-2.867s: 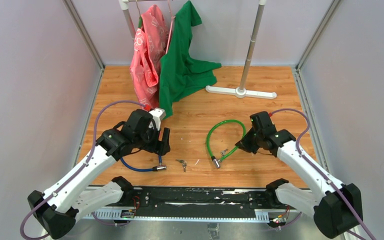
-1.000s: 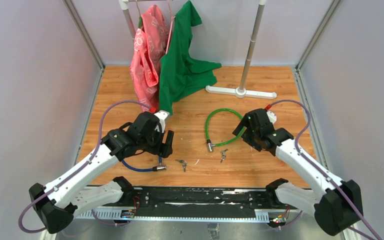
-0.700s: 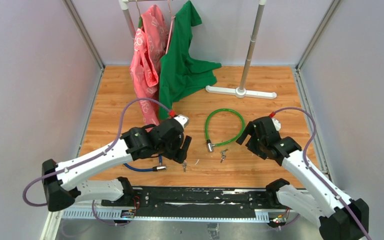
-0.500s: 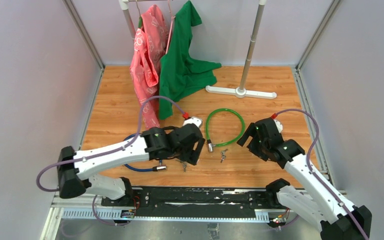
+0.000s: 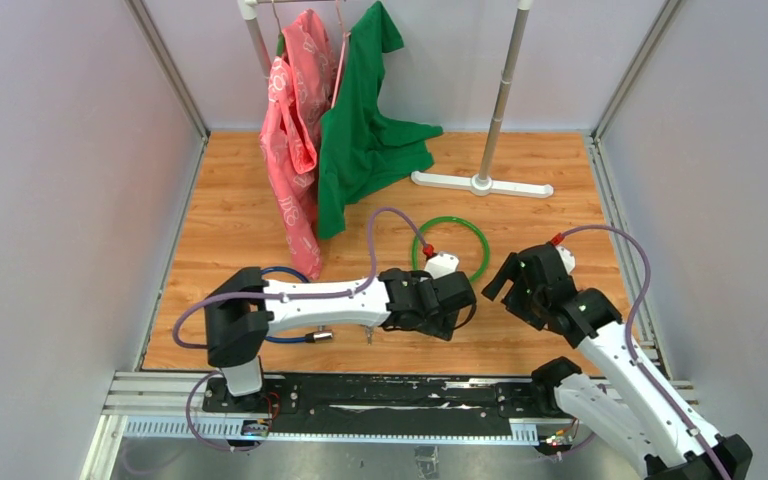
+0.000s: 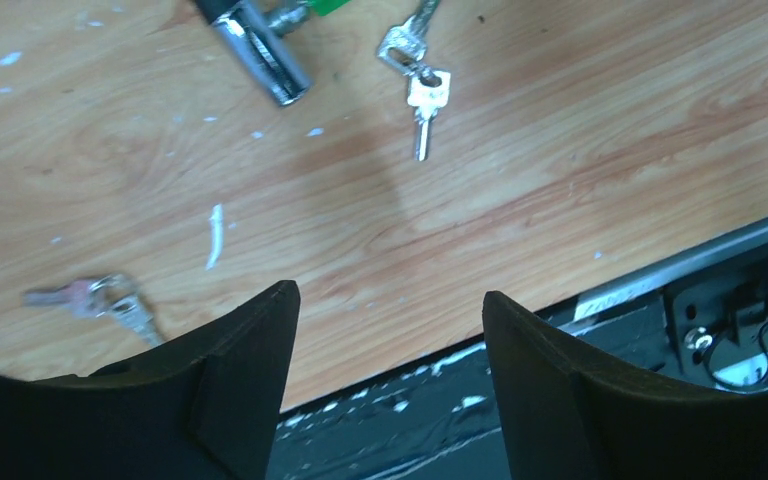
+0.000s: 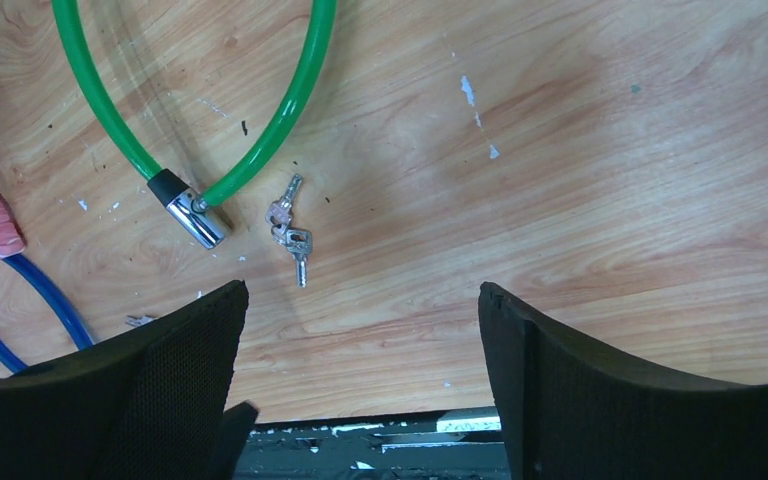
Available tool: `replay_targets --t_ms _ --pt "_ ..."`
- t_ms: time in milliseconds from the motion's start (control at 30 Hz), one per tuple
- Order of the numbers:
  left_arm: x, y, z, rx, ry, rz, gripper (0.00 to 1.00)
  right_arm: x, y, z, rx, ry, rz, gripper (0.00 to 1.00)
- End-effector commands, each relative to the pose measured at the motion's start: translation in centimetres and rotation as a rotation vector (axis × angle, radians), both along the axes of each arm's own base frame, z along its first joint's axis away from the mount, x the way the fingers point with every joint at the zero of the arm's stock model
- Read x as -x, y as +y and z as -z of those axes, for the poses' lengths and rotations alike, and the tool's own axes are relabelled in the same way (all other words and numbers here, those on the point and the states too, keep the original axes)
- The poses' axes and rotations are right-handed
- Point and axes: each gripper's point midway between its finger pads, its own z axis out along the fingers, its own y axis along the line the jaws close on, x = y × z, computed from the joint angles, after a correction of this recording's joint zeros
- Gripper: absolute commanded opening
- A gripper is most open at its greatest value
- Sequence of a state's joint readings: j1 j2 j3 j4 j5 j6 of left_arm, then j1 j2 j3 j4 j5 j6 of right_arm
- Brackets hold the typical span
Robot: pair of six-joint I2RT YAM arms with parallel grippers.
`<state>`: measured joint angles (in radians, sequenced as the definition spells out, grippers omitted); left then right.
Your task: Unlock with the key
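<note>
Two cable locks lie on your table (image 5: 220,215). At left, the blue cable lock (image 5: 282,340) curls beneath the left arm, with a small key bunch (image 5: 368,334) just beside its metal end. Further right, your left end effector (image 5: 450,305) hovers over the near end of the green cable lock (image 5: 450,218). Its wrist view shows the jaws spread wide with nothing between them. Beyond them, the key (image 6: 421,100) lies flat on the wood on its ring, just beside the lock barrel (image 6: 260,50). At right, your right end effector (image 5: 513,288) is likewise wide apart and empty, near the green loop. Its wrist view shows key and barrel close together, not joined.
</note>
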<state>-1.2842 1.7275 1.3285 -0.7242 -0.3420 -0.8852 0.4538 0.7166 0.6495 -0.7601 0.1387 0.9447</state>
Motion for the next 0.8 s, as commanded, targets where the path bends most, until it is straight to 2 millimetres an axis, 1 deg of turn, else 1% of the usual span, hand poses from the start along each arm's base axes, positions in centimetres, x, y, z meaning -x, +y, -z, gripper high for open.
replay_targets --t_ms 0,133,233,333,433,500,600,767 --pt "-0.5 -4.2 0.3 0.132 0.009 -0.038 0.72 0.9 -1.6 -0.1 0.061 0.002 0.019 0.88" --pt "-1.1 -5.8 1.7 0.130 0.011 -0.065 0.71 1.0 -1.9 0.1 0.069 -0.002 0.019 0.88" --pt "-1.7 -6.4 2.8 0.113 0.007 -0.095 0.69 1.1 -1.9 0.2 0.074 0.001 0.012 0.88" --pt "-2.5 -6.1 3.4 0.079 -0.011 -0.139 0.66 1.2 -2.0 0.4 0.081 0.002 0.009 0.88" --pt "-3.2 -5.9 4.1 0.049 -0.017 -0.157 0.66 1.2 -2.1 0.7 0.086 0.005 0.005 0.88" --pt "-3.6 -5.9 4.8 0.034 -0.015 -0.164 0.63 1.2 -2.1 0.9 0.087 0.006 0.005 0.88" --pt "-4.3 -6.0 5.2 0.027 -0.016 -0.170 0.62 1.3 -2.0 1.2 0.087 0.010 0.000 0.88" --pt "-5.6 -5.5 6.4 -0.001 -0.007 -0.205 0.59 1.1 -1.8 1.6 0.083 0.014 -0.006 0.87"
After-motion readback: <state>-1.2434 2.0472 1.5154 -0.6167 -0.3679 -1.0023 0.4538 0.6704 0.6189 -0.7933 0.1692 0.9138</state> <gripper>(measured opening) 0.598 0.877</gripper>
